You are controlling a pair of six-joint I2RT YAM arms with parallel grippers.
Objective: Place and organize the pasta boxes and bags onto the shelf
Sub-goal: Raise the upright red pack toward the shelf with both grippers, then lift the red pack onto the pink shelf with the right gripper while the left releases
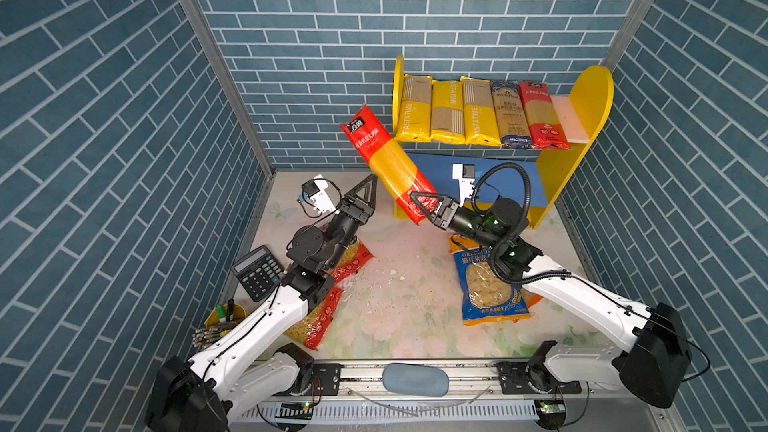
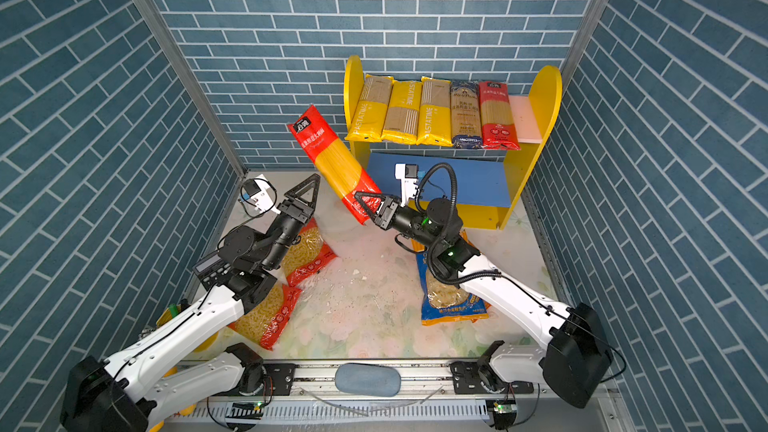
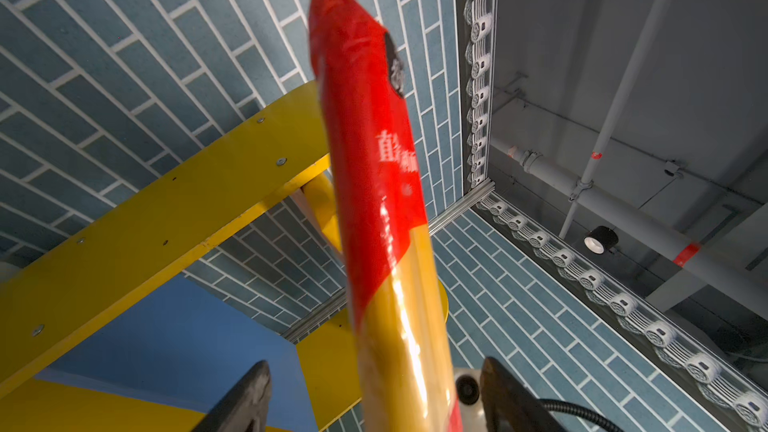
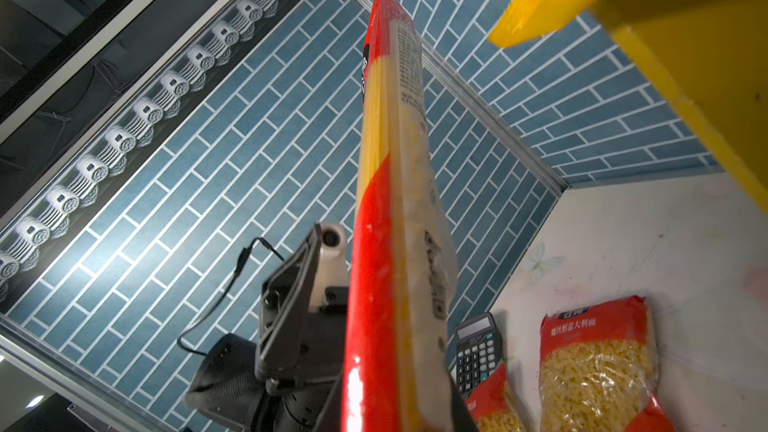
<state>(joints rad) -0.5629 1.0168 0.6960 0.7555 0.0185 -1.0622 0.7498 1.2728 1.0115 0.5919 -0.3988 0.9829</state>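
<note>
A long red spaghetti bag [image 1: 384, 160] [image 2: 332, 160] hangs tilted in the air left of the shelf [image 1: 582, 118] [image 2: 540, 105]. My right gripper [image 1: 424, 205] [image 2: 370, 203] [image 4: 395, 409] is shut on its lower end. My left gripper [image 1: 368, 193] [image 2: 307, 195] [image 3: 374, 401] is open, its fingers [image 3: 245, 401] standing on either side of the bag [image 3: 374, 160] with gaps. The shelf's pink upper board [image 1: 563, 118] carries three yellow PASTATIME packs [image 1: 446, 114], a blue bag [image 1: 509, 118] and a red bag [image 1: 540, 116]. The blue lower board [image 1: 432, 168] is bare.
Two red bags of short pasta [image 1: 353, 261] [image 1: 322, 320] lie under my left arm. A blue ORECCHIETTE bag [image 1: 490, 292] lies over an orange one [image 1: 457, 243] under my right arm. A black calculator [image 1: 257, 272] and a yellow pen cup [image 1: 224, 313] sit at the left edge.
</note>
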